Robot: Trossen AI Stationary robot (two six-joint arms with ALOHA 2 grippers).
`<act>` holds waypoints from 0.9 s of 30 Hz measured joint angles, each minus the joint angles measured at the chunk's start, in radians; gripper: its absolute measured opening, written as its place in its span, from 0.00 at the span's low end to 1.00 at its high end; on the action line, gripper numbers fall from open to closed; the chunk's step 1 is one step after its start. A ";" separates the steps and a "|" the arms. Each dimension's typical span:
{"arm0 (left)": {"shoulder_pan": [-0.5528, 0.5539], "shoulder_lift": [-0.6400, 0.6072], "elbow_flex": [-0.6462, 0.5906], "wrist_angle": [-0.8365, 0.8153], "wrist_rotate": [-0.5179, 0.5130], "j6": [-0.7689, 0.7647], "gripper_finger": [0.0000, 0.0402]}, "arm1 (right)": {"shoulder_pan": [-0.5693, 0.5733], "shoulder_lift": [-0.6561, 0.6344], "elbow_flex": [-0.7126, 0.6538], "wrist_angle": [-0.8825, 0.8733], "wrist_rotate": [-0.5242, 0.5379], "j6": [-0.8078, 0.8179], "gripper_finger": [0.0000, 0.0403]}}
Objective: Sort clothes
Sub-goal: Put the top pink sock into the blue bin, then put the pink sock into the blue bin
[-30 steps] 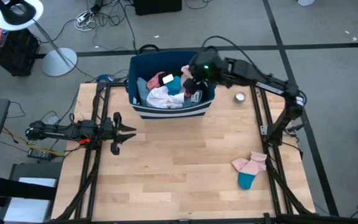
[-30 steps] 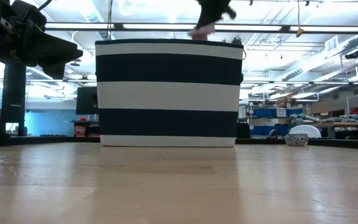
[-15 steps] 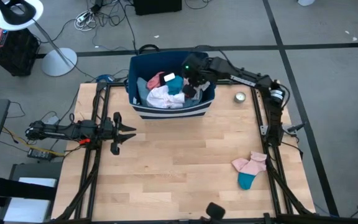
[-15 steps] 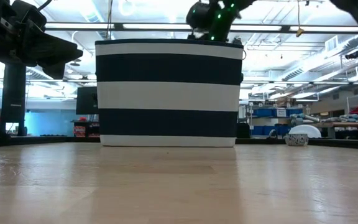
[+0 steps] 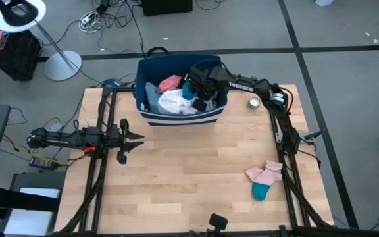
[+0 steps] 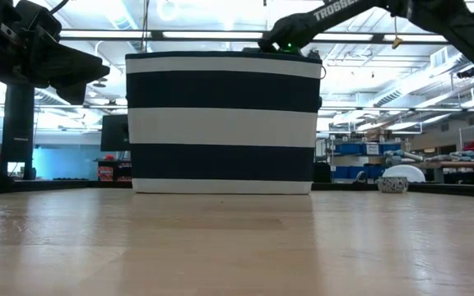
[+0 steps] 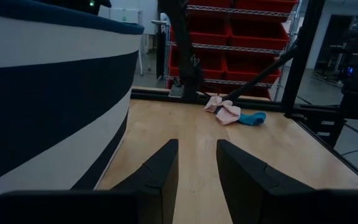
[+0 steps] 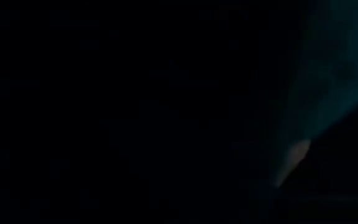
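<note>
Right gripper point(image 5: 199, 89) down in the striped bin point(image 5: 176, 118) at twelve o'clock, fingers together among the clothes point(image 5: 176, 102). Left gripper point(image 5: 137, 140) waiting at nine o'clock, fingers apart, holding nothing. Socks point(image 5: 263, 179) lying at four o'clock.

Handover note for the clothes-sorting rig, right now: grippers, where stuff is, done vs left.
Right gripper: shut, reaching down into the bin among the clothes; whether it grips anything is hidden.
Left gripper: open, empty, parked over the table's left side, beside the bin.
Clothes: white piece, pink piece and teal piece in the bin. Pink sock and teal sock lie together on the table's right side.
Small tin sits right of the bin.
Done: socks out on the table.
Left: the rest of the bin's contents.
</note>
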 joint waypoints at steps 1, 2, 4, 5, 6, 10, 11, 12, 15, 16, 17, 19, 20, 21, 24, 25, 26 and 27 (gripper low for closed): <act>0.000 0.000 0.000 0.000 0.000 0.000 0.29 | 0.000 0.005 0.001 0.000 -0.005 0.001 0.01; 0.000 0.000 0.000 0.000 0.000 0.000 0.29 | 0.000 0.007 0.001 -0.002 -0.006 0.004 0.02; 0.000 0.000 0.000 0.000 0.000 0.000 0.29 | 0.001 0.008 0.000 -0.002 -0.010 0.011 0.02; 0.000 0.000 0.000 0.000 0.000 0.000 0.29 | 0.003 0.006 0.000 0.000 -0.014 0.011 0.03; 0.000 0.000 0.000 0.000 0.000 0.000 0.29 | 0.004 -0.001 -0.001 0.001 -0.016 0.011 0.04; 0.000 0.000 0.000 0.000 0.000 0.000 0.29 | 0.014 -0.052 -0.003 0.010 -0.025 0.011 0.11; 0.000 0.000 0.000 0.000 0.000 0.000 0.29 | 0.016 -0.070 -0.003 0.013 -0.027 0.011 0.13; 0.000 0.000 0.000 0.000 0.000 0.000 0.29 | 0.018 -0.088 -0.003 0.013 -0.029 0.011 0.15; 0.000 0.000 0.000 0.000 0.000 0.000 0.29 | 0.023 -0.144 -0.003 0.018 -0.029 0.011 0.23; 0.000 0.000 0.000 0.000 0.000 0.000 0.29 | 0.027 -0.164 -0.003 0.018 -0.029 0.011 0.26; 0.000 0.000 0.000 0.000 0.000 0.000 0.29 | 0.029 -0.183 -0.003 0.019 -0.029 0.012 0.28; 0.000 0.000 0.000 0.000 0.000 0.000 0.29 | 0.035 -0.224 -0.003 0.021 -0.028 0.020 0.32; 0.000 0.000 0.000 0.000 0.000 0.000 0.29 | 0.037 -0.246 -0.003 0.021 -0.028 0.024 0.34; 0.000 0.000 0.000 0.000 0.000 0.000 0.29 | 0.040 -0.266 -0.003 0.020 -0.027 0.026 0.36; 0.000 0.000 0.000 0.000 0.000 0.000 0.29 | 0.050 -0.328 -0.003 0.021 0.001 0.054 0.39; 0.000 0.000 0.000 0.000 0.000 0.000 0.29 | 0.053 -0.349 -0.003 0.020 0.015 0.062 0.39; 0.000 0.000 0.000 0.000 0.000 0.000 0.29 | 0.056 -0.372 -0.003 0.020 0.024 0.065 0.39; 0.000 0.000 0.000 0.000 0.000 0.000 0.29 | 0.058 -0.395 -0.003 0.016 0.027 0.078 0.39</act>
